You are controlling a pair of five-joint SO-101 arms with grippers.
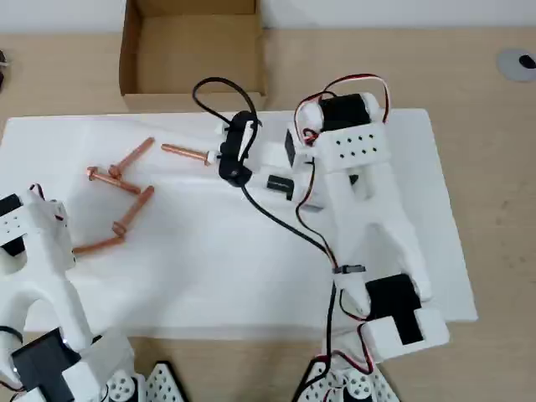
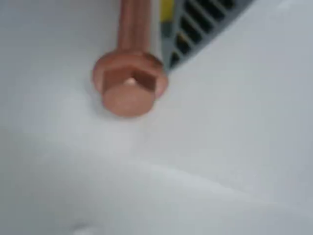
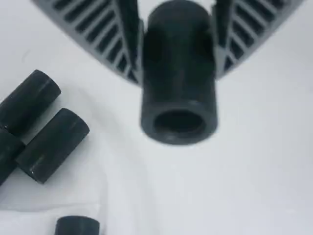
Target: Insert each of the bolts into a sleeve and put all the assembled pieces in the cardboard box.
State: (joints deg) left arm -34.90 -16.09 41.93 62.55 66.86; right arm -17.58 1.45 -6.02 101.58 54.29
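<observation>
My right gripper (image 3: pixel 178 54) is clenched on a black cylindrical sleeve (image 3: pixel 178 107) near the far edge of the white board (image 1: pixel 209 276). The bore faces outward, presumably to receive a bolt. Left gripper (image 2: pixel 168 29): jaw state cannot be told. A copper flange-head bolt (image 2: pixel 129 83) lies alongside it, near the board's left edge.

Bright, even light falls from overhead on the white foam sheet (image 1: pixel 209 276), leaving only pale, soft-edged shadows beside the copper-coloured metal bolts (image 1: pixel 126 159). In the left wrist view a copper-coloured hex-head bolt (image 2: pixel 129 83) throws a faint grey smudge of shadow. The black cylindrical plastic sleeve (image 3: pixel 178 73) carries a dull sheen on its rim, with diffuse shadow beneath.
</observation>
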